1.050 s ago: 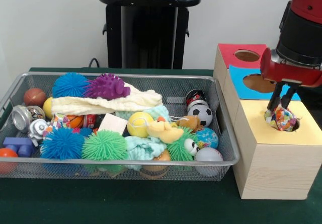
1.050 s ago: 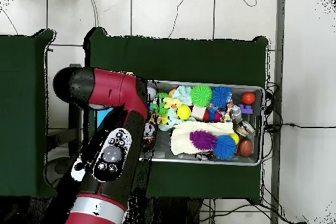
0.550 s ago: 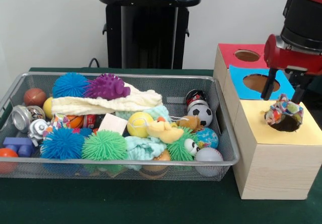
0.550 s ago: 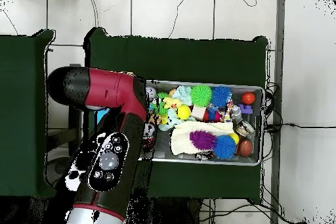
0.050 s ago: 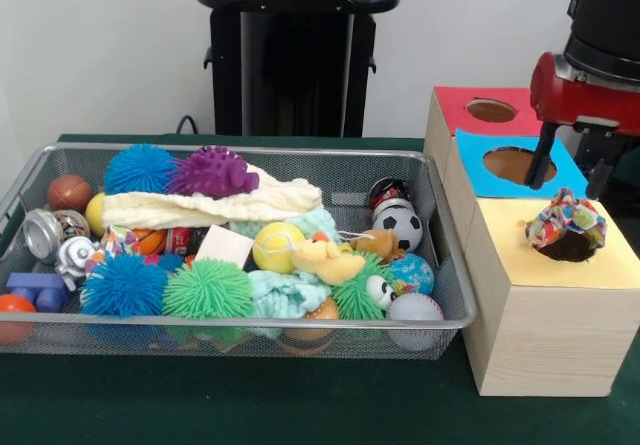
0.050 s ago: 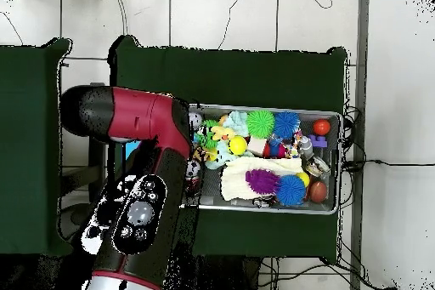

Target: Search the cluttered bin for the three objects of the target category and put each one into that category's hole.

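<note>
Gripper (image 5: 572, 170) empty, fingers spread wide, hanging at 12 o'clock above the multicoloured cloth scrunchie (image 5: 566, 218). Scrunchie sits bunched on the yellow hole's (image 5: 570, 248) rim, not dropped through. Likely light, soft, floppy; best pinched across its bunched middle.

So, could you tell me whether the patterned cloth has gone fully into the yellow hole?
Not fully. The patterned cloth sits bunched on the hole's rim on the yellow box top, with dark opening showing below; the hand hangs open above it.
</note>
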